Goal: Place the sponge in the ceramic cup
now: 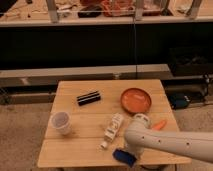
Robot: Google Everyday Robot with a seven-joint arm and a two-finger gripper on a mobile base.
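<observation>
Now | jaws at sponge (pixel 124 157), table (pixel 75 150) frt, state unclear | cup (pixel 60 121) far L | bottle (pixel 114 127) label illegible

gripper (pixel 129 151) sits low at near edge of bench (pixel 75 150), right of ctr. Just behind-left of it: white bottle (pixel 113 127) lying flat. Further back, slightly right: orange-red bowl (pixel 136 100). Far back-left: black bar (pixel 88 98) w/ white stripe. Back-right, close: small orange obj (pixel 159 125), partly hidden.
</observation>
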